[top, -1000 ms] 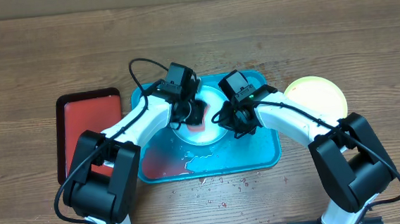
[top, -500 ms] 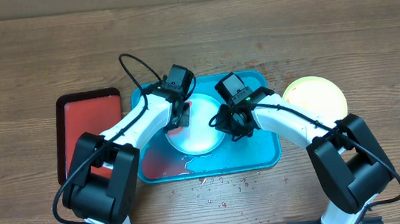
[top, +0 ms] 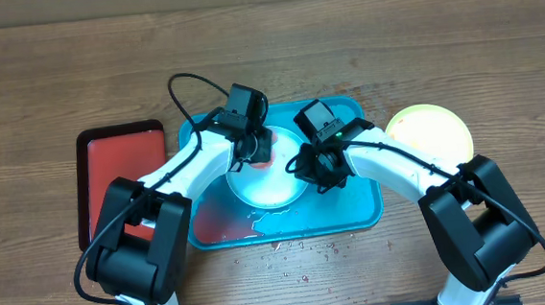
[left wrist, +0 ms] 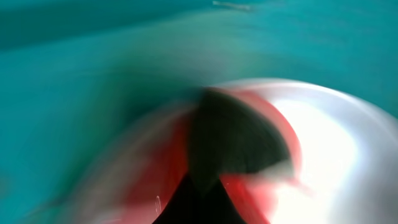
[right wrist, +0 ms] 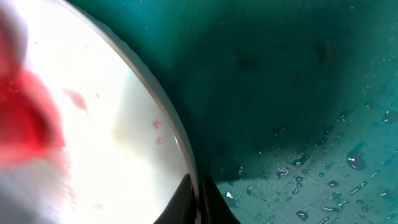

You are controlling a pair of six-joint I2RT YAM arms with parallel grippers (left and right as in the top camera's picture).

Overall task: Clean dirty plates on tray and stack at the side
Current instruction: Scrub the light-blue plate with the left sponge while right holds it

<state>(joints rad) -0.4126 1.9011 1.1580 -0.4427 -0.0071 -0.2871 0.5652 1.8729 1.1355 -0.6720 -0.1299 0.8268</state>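
Found small round white-centred plastic plate (top: 267, 186) lying flat in large cyan-blue rectangular plastic tray (top: 353, 209), directly beneath both grippers. Noted red smears on its white centre in right wrist view; judged cleaning unfinished. Found right gripper (top: 310, 172) closed narrow on plate's rim, pinching it between both fingers, presumably to pin it against sliding during wiping. Located left gripper (top: 256, 155) over plate's opposite edge, with small red item (top: 264, 145) at its fingertips, probably a wiper pressed down for scrubbing. Could not tell that gripper's opening through heavy blur in left wrist view. Recorded water droplets on tray floor just beside right gripper's fingers. Further out, noted light green round plate (top: 435, 132) on wooden table (top: 496, 50), off the tray on right gripper's outer side, apparently starting the stack. Noted small red tray with dark rim (top: 110, 164) well beyond left gripper's outer side.
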